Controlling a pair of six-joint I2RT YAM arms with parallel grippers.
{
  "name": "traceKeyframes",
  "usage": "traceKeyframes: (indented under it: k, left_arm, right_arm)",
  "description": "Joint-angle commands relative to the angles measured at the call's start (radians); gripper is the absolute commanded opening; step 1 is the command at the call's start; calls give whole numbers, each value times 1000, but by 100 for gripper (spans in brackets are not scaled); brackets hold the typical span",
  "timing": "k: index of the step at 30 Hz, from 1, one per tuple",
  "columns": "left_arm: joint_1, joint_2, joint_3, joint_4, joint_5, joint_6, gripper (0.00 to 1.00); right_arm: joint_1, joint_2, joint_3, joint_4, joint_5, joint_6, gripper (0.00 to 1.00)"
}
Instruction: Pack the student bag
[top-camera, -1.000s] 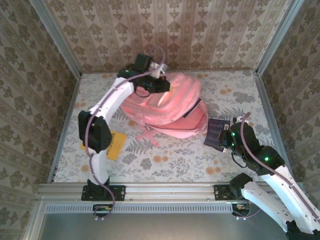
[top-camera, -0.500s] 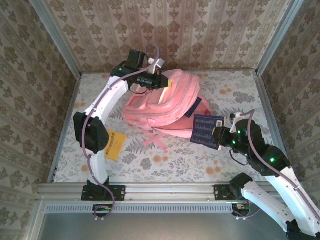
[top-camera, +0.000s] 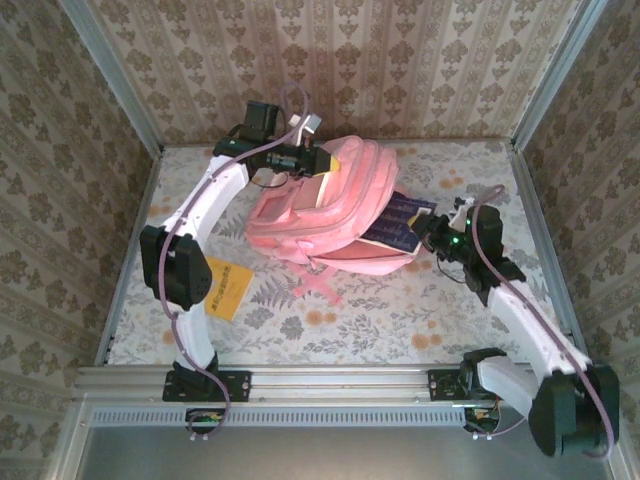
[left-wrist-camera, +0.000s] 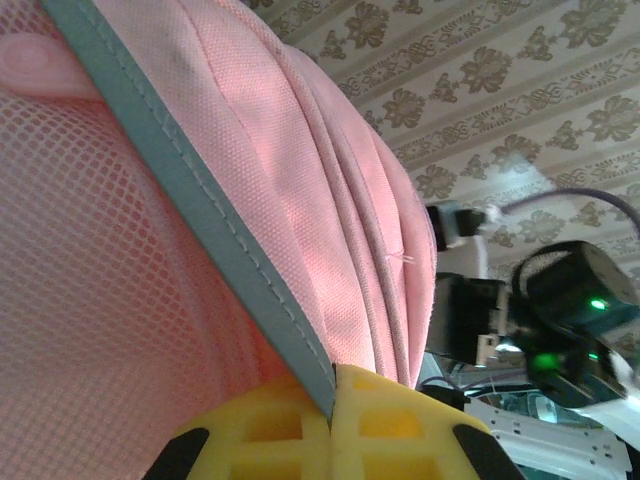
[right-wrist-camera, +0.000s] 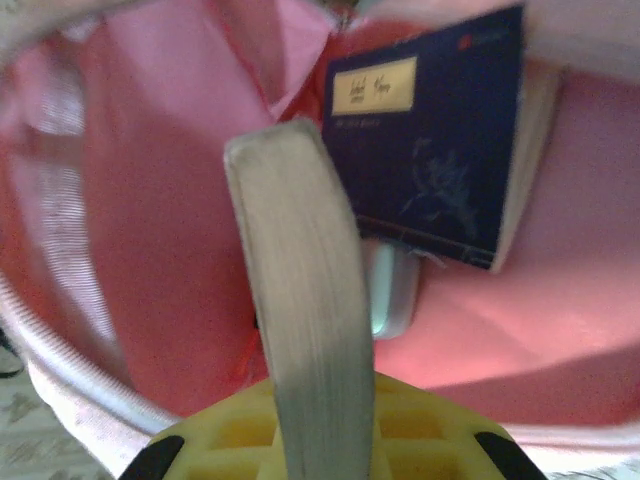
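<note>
From above I see one flower-print table (top-camera: 330, 320) boxed in by damask-papered walls (top-camera: 400, 60). The student bag (top-camera: 320, 210) — soft, pink, rumpled — sits at the far middle, with the left gripper (top-camera: 325, 163) at its top edge, the right gripper (top-camera: 425, 232) holding one dark book (top-camera: 398, 222) at its mouth, and one yellow booklet (top-camera: 225, 288) flat beside the left arm. On the left wrist camera, the yellow jaws are closed on the bag's grey trim (left-wrist-camera: 200, 210), which runs between woven cloth and mesh (left-wrist-camera: 100, 300). On the right wrist camera, the jaws clamp a book edge-on — probably that same dark book (right-wrist-camera: 300, 280) — inside the pink lining, where a second book (right-wrist-camera: 430, 160), navy with a yellow label, lies.
</note>
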Motion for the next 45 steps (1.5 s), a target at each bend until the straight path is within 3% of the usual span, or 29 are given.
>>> traceKeyframes:
  k: [1, 7, 12, 24, 29, 35, 39, 45]
  left_arm:
    - [-2, -86, 1, 148, 124, -27, 0]
    - [-2, -99, -52, 237, 134, -79, 0]
    - [0, -116, -72, 276, 130, -105, 0]
    - [28, -139, -144, 424, 129, -213, 0]
    - [46, -133, -187, 519, 133, -283, 0]
    - [77, -129, -226, 577, 113, -337, 0]
    - [91, -122, -232, 584, 103, -348, 0]
    - [102, -120, -242, 557, 72, -336, 0]
  right_arm:
    - [7, 75, 4, 382, -189, 81, 0]
    - [98, 170, 70, 327, -84, 16, 0]
    - [197, 336, 150, 306, 29, 19, 0]
    - [395, 810, 413, 507, 209, 123, 1]
    - [430, 871, 487, 401, 261, 79, 50]
    - [389, 714, 331, 411, 302, 15, 80]
    - [348, 558, 270, 303, 273, -86, 87]
    - [288, 320, 213, 3, 336, -195, 89]
